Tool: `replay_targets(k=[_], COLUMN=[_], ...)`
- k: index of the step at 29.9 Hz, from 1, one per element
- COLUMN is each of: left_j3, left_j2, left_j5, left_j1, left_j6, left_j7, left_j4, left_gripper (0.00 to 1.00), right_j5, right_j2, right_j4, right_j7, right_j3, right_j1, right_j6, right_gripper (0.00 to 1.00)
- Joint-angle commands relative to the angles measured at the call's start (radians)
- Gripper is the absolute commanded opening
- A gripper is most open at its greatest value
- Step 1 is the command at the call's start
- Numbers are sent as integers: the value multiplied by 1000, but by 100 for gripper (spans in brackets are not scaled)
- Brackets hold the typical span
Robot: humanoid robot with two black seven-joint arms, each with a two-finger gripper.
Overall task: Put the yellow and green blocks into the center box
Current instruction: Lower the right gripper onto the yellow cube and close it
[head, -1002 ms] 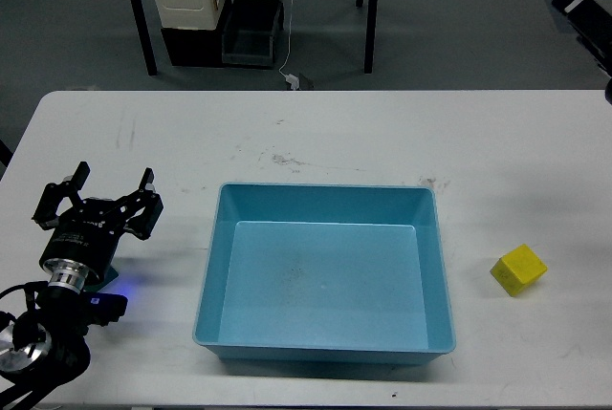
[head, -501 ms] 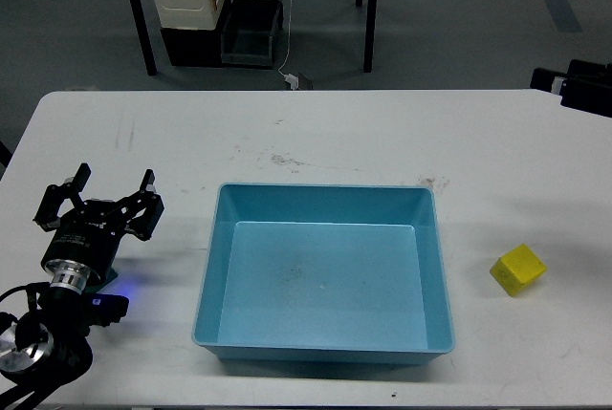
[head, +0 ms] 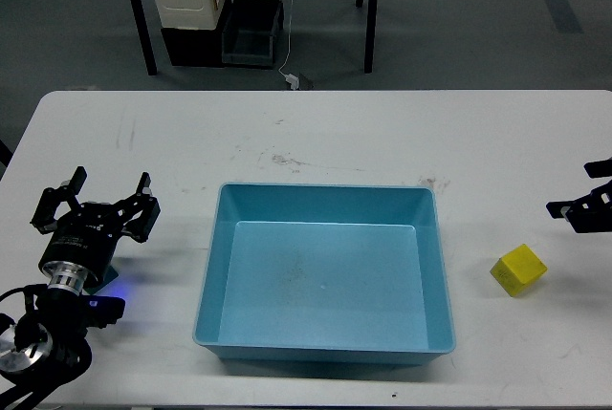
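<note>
At mid-worktop the center box (head: 323, 276) lies empty, so nothing is yet placed: the yellow block (head: 519, 269) rests toward the right edge, the green block is partly visible beneath the left gripper, the left gripper (head: 95, 200) shows open jaws, and the right gripper's (head: 585, 206) jaws cannot be judged.

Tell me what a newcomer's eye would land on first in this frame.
The big light-blue tray in the middle of the white table, with nothing in it. Next, the bright yellow block alone to the tray's right, with the right gripper just entering at the edge above it. The left gripper sits open at the tray's left.
</note>
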Motion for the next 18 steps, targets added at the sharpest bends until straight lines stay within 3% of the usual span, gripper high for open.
replay_targets(k=[1, 8, 18], left_j3=[-1, 1, 1], left_j2=[0, -9, -11], left_j5=[0, 0, 0], left_j1=[0, 0, 0], left_j6=[0, 0, 0], left_j7=[0, 0, 0], left_j4=[0, 8, 11], left_gripper=[100, 100, 100], right_j5=[-6, -6, 1], right_j2=[2, 8, 106], right_j4=[-1, -13, -58], right_j7=[0, 0, 0], right_j3=[-52, -113, -158], right_j1=[0, -12, -15], right_j6=[0, 0, 0], right_gripper=[97, 97, 97])
